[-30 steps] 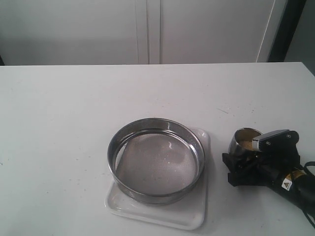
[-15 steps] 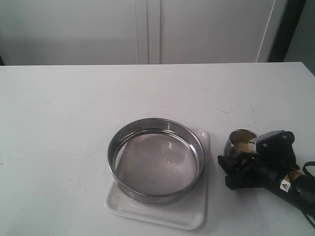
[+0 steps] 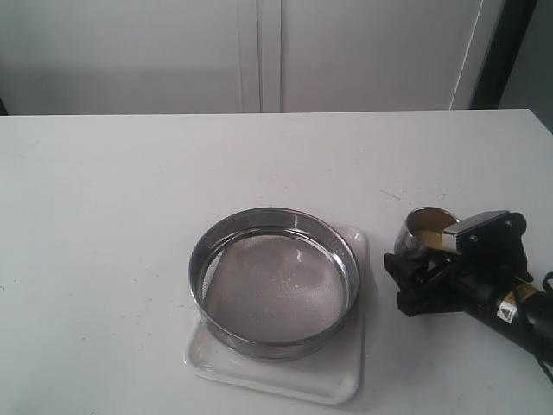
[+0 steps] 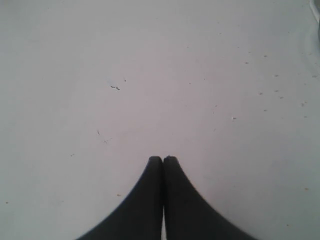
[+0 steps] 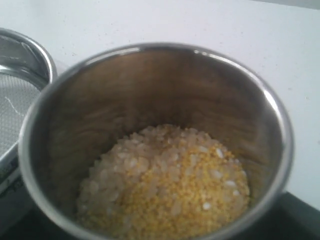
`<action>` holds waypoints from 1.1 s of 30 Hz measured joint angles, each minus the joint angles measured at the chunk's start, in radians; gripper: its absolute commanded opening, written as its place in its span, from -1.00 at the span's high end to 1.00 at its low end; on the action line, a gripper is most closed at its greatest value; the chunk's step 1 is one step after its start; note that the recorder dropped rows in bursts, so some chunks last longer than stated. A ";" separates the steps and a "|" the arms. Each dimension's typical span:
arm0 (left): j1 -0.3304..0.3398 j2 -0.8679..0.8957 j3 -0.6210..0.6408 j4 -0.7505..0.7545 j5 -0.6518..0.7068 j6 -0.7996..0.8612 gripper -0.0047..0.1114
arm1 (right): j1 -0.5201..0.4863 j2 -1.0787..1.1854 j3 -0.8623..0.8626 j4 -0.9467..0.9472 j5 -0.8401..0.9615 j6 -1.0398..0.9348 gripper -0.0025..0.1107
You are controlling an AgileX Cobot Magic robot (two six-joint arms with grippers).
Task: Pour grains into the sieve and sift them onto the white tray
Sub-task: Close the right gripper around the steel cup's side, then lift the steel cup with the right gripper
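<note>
A wide, shallow round stainless-steel sieve with a fine grey mesh bottom sits on a flat, glossy white rectangular tray with rounded corners, near the front middle of the pale grey worktop. The sieve covers most of the tray, leaving the near edge and the right-hand strip bare. Just to the right of the tray, apart from the sieve, a small rounded steel cup is gripped from the side by the right arm's black fingers, which are clenched on its wall; whether the cup's base touches the worktop cannot be told. The cup's mouth faces upward. The right wrist view looks straight into it: the grains, a loose heap of tiny golden-yellow granules mixed with larger pale rice-like pieces, lie in the bottom of the cup, filling it well below the rim, and the sieve's steel ring shows beside it. The left arm's dark fingers are pressed together tip to tip with nothing between them, above a bare, lightly speckled stretch of worktop.
</note>
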 measured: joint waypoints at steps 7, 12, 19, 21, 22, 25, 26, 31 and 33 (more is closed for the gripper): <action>0.000 0.000 0.000 0.000 0.000 0.000 0.92 | 0.000 -0.122 0.006 -0.002 0.031 0.059 0.96; 0.000 0.000 0.000 0.000 0.000 0.000 0.92 | 0.000 -0.224 0.022 -0.002 0.136 0.113 0.96; 0.000 0.000 0.000 0.000 0.000 0.000 0.92 | 0.000 -0.353 0.024 -0.019 0.252 0.170 0.96; 0.000 0.000 0.000 0.000 0.000 0.000 0.92 | 0.000 -0.387 0.024 -0.023 0.292 0.187 0.96; 0.000 0.000 0.000 0.000 0.000 0.000 0.92 | 0.000 -0.404 0.024 -0.023 0.316 0.199 0.96; 0.000 0.000 0.000 0.000 0.000 0.000 0.92 | 0.000 -0.450 0.024 -0.025 0.388 0.215 0.96; 0.000 0.000 0.000 0.000 0.000 0.000 0.92 | 0.000 -0.463 0.024 -0.027 0.410 0.218 0.96; 0.000 0.000 0.000 0.000 0.000 0.000 0.92 | 0.000 -0.546 0.026 -0.076 0.516 0.259 0.96; 0.000 0.000 0.000 0.000 0.000 0.000 0.92 | 0.000 -0.572 0.026 -0.092 0.539 0.290 0.96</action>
